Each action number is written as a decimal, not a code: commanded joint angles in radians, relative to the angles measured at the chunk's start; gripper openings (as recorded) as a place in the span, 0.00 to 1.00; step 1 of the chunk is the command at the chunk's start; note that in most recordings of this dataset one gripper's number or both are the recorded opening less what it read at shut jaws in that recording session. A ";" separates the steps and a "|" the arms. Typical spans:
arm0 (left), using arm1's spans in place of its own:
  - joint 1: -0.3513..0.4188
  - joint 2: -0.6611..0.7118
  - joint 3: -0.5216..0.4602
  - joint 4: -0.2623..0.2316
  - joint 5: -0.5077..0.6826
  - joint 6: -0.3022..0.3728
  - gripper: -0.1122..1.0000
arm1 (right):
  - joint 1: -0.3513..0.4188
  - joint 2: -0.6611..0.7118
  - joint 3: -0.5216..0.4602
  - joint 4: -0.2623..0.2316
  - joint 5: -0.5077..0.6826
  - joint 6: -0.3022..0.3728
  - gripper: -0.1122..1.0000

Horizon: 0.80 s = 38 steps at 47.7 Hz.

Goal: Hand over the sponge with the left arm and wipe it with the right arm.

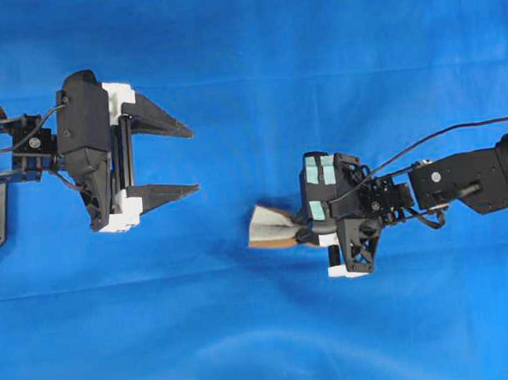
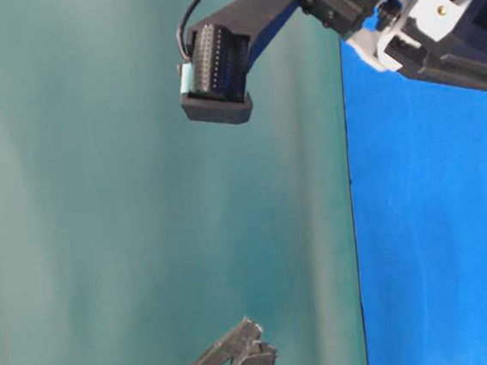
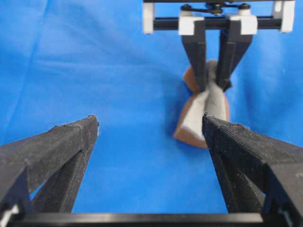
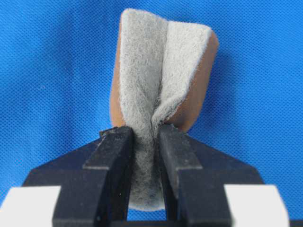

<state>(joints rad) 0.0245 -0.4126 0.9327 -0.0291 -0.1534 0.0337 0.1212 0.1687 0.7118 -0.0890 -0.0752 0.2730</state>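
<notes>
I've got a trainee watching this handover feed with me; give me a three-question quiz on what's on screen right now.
1. True or false: the left end effector is shut on the sponge.
2. Which end effector pinches the sponge so that it creases? A) left B) right C) both
3. Fill in: the cloth under both arms is ____ in colour.

Key: 1 false, since the left one stands open and empty, apart from the sponge. 2 B. 3 blue.
</notes>
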 commanded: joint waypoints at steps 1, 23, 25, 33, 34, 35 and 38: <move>-0.005 -0.012 -0.009 -0.002 -0.012 0.000 0.90 | -0.040 -0.031 -0.014 -0.006 -0.003 -0.003 0.31; -0.014 -0.014 -0.008 -0.002 -0.012 -0.002 0.90 | -0.388 -0.055 0.009 -0.179 -0.012 -0.021 0.31; -0.014 -0.012 -0.008 -0.002 -0.012 -0.002 0.90 | -0.407 -0.055 0.009 -0.189 -0.014 -0.021 0.31; -0.015 -0.012 -0.009 -0.002 -0.014 0.000 0.90 | -0.451 -0.054 0.014 -0.204 -0.032 -0.021 0.31; -0.015 -0.014 -0.008 -0.002 -0.012 0.000 0.90 | -0.451 -0.054 0.014 -0.206 -0.034 -0.021 0.31; -0.014 -0.014 -0.009 -0.002 -0.012 0.000 0.90 | -0.451 -0.052 0.014 -0.206 -0.035 -0.021 0.31; -0.015 -0.012 -0.008 -0.002 -0.012 0.000 0.90 | -0.445 -0.051 0.014 -0.206 -0.040 -0.021 0.31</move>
<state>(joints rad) 0.0123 -0.4142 0.9327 -0.0291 -0.1534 0.0337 -0.3267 0.1427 0.7332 -0.2915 -0.1012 0.2516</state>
